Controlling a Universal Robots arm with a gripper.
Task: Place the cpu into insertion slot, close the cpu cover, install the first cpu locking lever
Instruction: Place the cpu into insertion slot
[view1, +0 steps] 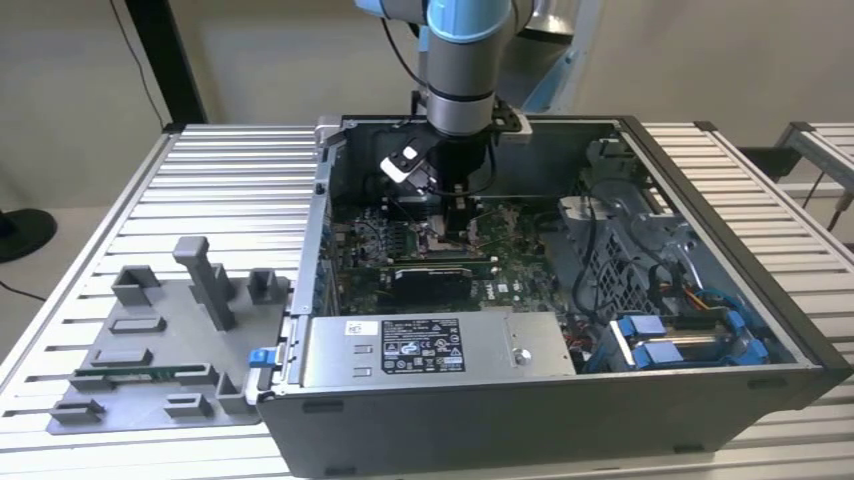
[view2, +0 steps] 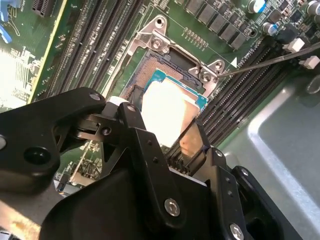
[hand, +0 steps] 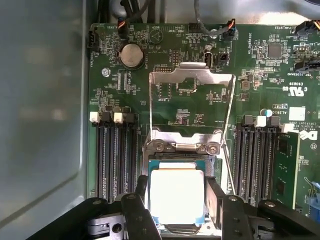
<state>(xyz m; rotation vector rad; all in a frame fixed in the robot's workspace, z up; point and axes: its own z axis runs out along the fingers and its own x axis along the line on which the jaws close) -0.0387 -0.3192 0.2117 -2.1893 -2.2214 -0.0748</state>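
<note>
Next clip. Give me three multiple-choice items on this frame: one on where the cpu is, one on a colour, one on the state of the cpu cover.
1. Where is the cpu?
A. on the grey tray outside the case
B. at the insertion slot, under the pincer
C. on top of the power supply

2. What colour is the circuit board around the slot?
A. green
B. red
C. white

3. How does the cpu cover stand?
A. shut over the cpu
B. open, tipped back off the slot
C. lying outside the case

Answers
1 B: both wrist views show the chip at the socket, just below the pincer.
2 A: the board is green on every side of the socket.
3 B: the metal frame stands back from the socket on its hinge, and the chip's top is bare.
</note>
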